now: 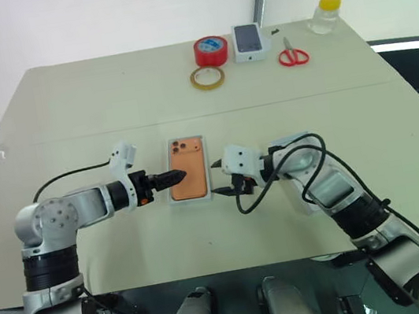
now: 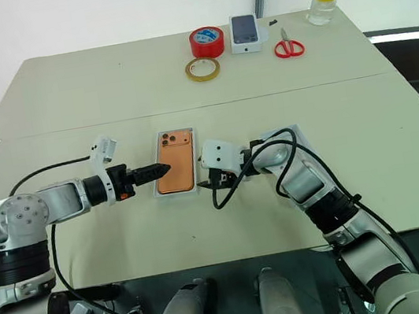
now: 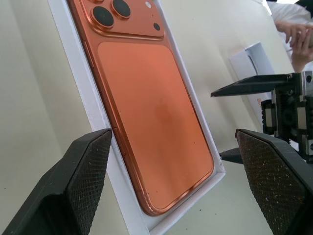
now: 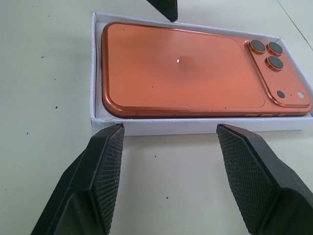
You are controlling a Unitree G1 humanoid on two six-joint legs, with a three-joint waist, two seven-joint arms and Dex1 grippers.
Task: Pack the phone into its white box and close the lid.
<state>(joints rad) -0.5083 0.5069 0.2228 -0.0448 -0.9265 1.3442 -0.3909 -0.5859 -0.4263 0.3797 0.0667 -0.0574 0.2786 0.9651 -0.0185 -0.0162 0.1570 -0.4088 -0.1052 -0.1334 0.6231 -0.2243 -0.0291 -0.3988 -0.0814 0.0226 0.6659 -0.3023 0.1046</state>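
The orange phone (image 1: 188,168) lies back up inside the open white box (image 1: 174,193), its dark lenses at the far end. My left gripper (image 1: 177,176) is open at the box's left side, its black fingertips over the phone's left edge. In the left wrist view the phone (image 3: 146,103) lies between the wide-apart fingers (image 3: 85,166). My right gripper (image 1: 222,184) is open just right of the box, empty. Its own view shows the box wall (image 4: 195,126) just ahead of the fingers (image 4: 110,161). A white flat piece (image 2: 295,132), possibly the lid, lies partly hidden under my right forearm.
At the table's far edge are a red tape roll (image 1: 211,50), a yellowish tape ring (image 1: 206,78), a small white box printed with a phone picture (image 1: 249,41), red scissors (image 1: 293,56) and a yellow-capped bottle (image 1: 326,12). A person's hands (image 3: 293,34) show beyond the table.
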